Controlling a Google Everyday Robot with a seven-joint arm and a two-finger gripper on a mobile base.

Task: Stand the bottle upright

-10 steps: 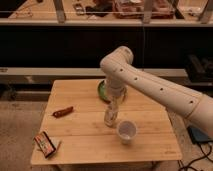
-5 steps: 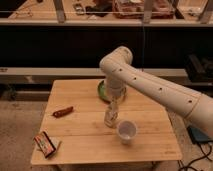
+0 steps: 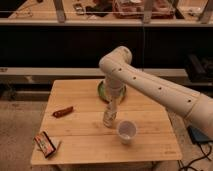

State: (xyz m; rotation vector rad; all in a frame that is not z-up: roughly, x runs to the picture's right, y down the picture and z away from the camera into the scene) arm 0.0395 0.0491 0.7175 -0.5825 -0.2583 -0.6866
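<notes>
The bottle (image 3: 109, 118) is slim and pale with a patterned label. It stands upright on the wooden table (image 3: 80, 137), just left of a white cup (image 3: 126, 131). My gripper (image 3: 112, 106) hangs straight down from the white arm and sits right on top of the bottle, covering its cap. The arm reaches in from the right edge of the camera view.
A green plate (image 3: 102, 91) lies at the table's back, partly behind the arm. A reddish-brown snack (image 3: 63, 111) lies at the left. A packaged bar (image 3: 45, 144) lies at the front left corner. A dark counter and shelf run behind the table.
</notes>
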